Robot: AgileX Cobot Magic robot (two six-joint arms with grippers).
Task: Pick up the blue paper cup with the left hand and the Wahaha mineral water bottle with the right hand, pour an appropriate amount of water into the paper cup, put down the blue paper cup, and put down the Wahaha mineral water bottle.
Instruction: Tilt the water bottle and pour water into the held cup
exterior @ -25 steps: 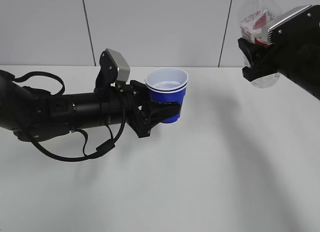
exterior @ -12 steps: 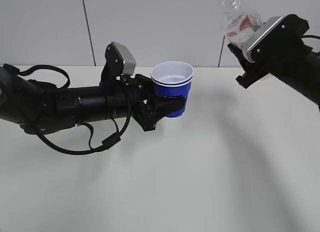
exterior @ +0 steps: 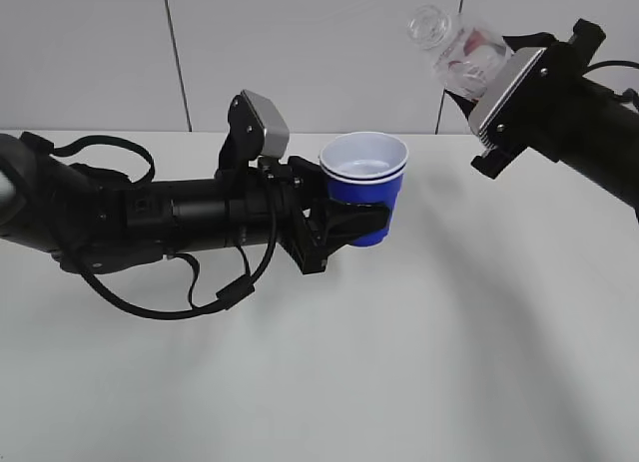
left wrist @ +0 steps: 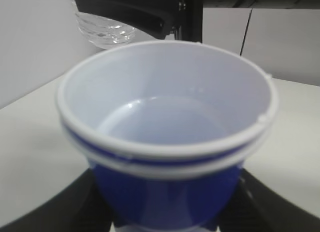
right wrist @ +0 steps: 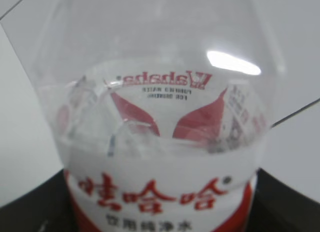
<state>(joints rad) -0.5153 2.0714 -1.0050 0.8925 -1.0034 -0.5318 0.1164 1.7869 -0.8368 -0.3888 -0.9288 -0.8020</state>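
My left gripper (exterior: 361, 226) is shut on the blue paper cup (exterior: 365, 191) and holds it upright above the table. In the left wrist view the cup (left wrist: 167, 137) fills the frame, white inside; I cannot tell whether it holds water. My right gripper (exterior: 494, 128) is shut on the Wahaha mineral water bottle (exterior: 454, 51), held high at the upper right and tilted with its open neck pointing left toward the cup. The neck is still up and to the right of the cup's rim. In the right wrist view the bottle (right wrist: 160, 142) shows its red-and-white label close up.
The white table (exterior: 399, 362) lies below both arms, with a white panelled wall (exterior: 319, 53) behind. Loose black cables (exterior: 170, 302) hang under the left arm. The bottle's ribbed base (left wrist: 105, 31) shows at the top left of the left wrist view.
The left gripper has carried the cup right and a little up. The right gripper has moved left and tipped the bottle from near upright to leaning left toward the cup.
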